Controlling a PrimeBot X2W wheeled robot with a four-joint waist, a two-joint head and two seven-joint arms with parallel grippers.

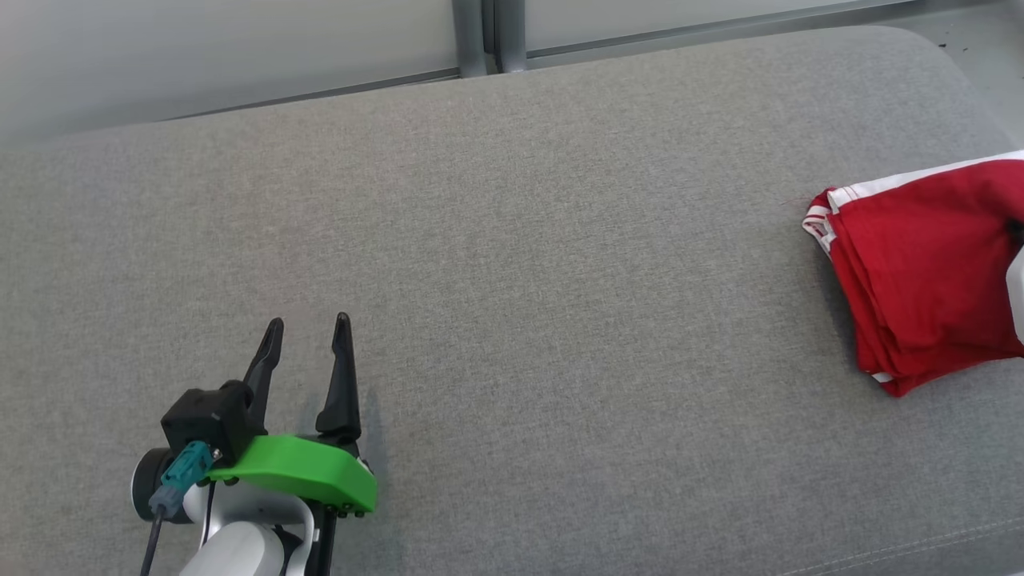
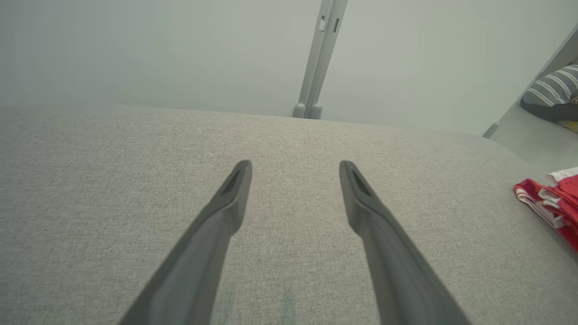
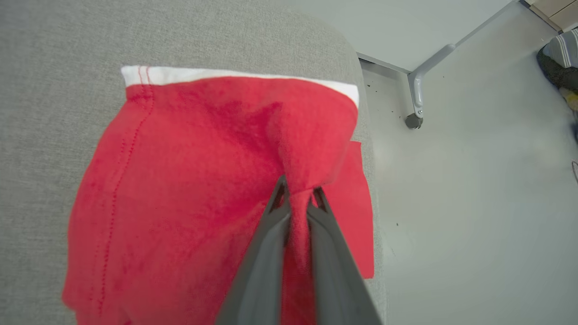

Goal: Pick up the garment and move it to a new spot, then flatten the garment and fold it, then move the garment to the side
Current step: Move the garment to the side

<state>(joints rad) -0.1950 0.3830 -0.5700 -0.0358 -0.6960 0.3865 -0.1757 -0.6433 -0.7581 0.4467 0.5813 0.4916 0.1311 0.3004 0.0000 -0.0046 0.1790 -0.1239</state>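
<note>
Nearest to you, at the lower left of the head view, the left gripper [image 1: 309, 318] hovers over the grey woven fabric cushion [image 1: 520, 240]. Its two dark fingers stand wide apart and there is nothing between them. Its own camera shows the same: bare cushion between the fingertips of the left gripper [image 2: 294, 163].

The folded red garment with white trim [image 1: 920, 264] lies well apart from it, far to the right, at the right end of the cushion. From the left wrist it is a small red edge [image 2: 551, 198] at the right side. So the right arm is the nearer one by far.

The right gripper [image 3: 300, 185] has its fingers almost closed, and they pinch a raised ridge of the red garment [image 3: 189, 180] between them. The cloth goes away from the fingertips toward the white hem on the far side. The head view cuts the garment off at its right edge, so you cannot judge the long axis fully. The stacked layers on the left side run from near to far.

I judge that the folding is done and the move to the side is the step in hand. Beyond the garment, one red corner stops just short of the cushion's end, by the pale floor [image 3: 474, 203]. This is what the move depends on: very little cushion remains on that side.
</note>
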